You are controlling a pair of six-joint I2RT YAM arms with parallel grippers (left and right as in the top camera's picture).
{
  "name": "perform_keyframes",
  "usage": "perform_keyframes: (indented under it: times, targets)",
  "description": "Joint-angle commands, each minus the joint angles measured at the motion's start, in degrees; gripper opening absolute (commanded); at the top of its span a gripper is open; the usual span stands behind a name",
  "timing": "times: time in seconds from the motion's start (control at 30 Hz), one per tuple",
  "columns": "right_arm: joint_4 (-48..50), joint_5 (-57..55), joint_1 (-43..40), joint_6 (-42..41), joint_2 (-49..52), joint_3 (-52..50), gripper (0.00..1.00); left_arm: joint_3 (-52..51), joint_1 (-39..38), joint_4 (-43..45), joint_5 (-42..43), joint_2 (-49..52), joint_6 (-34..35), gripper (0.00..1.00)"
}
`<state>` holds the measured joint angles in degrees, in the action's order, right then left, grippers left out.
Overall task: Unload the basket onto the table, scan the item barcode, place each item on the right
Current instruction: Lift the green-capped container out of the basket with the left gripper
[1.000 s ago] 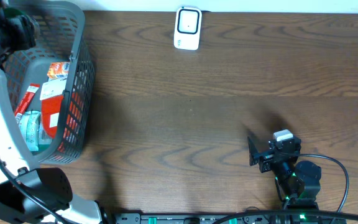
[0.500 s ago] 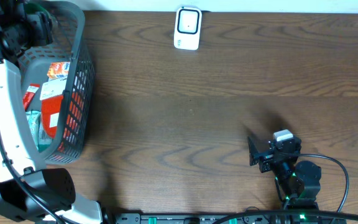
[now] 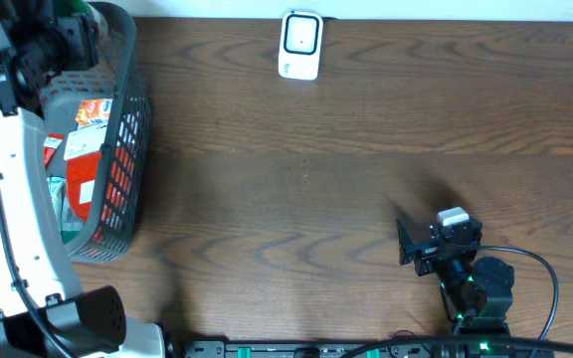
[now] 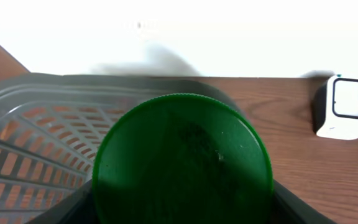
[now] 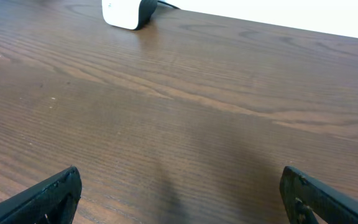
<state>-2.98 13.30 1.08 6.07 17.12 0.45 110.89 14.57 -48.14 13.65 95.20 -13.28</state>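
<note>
Over the far left corner of the wooden table (image 3: 366, 179), above the dark grey mesh plastic basket (image 3: 132, 129), the left gripper (image 4: 180, 214) clasps a round green ribbed-lidded container (image 4: 182, 155). With its barcode unseen, it may reach the white box-shaped scanner (image 3: 300, 45) at the far edge facing wrongly, or slip. The right gripper (image 5: 182, 202) sits with jaws spread, empty.

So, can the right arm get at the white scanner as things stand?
Probably yes: only bare table lies between the open right gripper and the scanner, though that is far across.
</note>
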Motion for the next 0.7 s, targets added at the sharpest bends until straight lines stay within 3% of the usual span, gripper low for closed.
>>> perform_keyframes:
  times: [0.0,0.67]
  targets:
    - [-0.2,0.0,0.4,-0.8,-0.2,-0.1,0.99,-0.1,-1.4,0.7,0.9,-2.6,0.5,0.28]
    - [-0.2,0.0,0.4,-0.8,-0.2,-0.1,0.99,-0.1,-8.7,0.6,0.9,-3.7,0.5,0.27]
